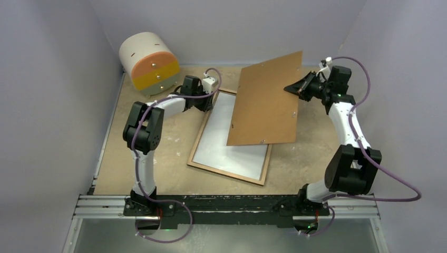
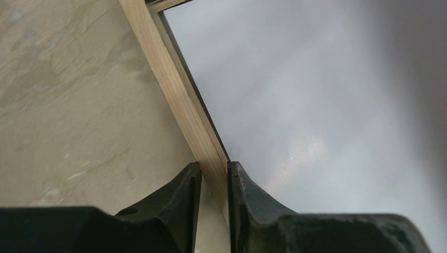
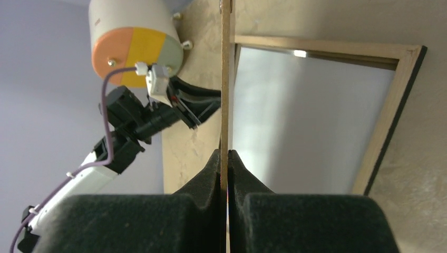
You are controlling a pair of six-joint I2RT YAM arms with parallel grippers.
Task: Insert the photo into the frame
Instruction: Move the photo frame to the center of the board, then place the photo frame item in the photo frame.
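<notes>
Left gripper point(image 2: 214, 166): jaws closed against the frame point(image 2: 174, 95) rim, apparently steadying it on the bench point(image 2: 79, 105). Right gripper point(image 3: 224, 154): jaws clamped on the backing panel point(image 1: 266, 100), tilted clear so the photo point(image 1: 226, 137), apparently pale side up, lies exposed inside the frame.

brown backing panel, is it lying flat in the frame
No, the right gripper holds the brown backing panel up by its edge, over the frame.

left arm point(image 1: 143, 132) and right arm point(image 1: 349, 124) alike, white links, black joint housings, purple cables point(image 3: 107, 121), matte black wedge fingers point(image 2: 182, 203)
</notes>
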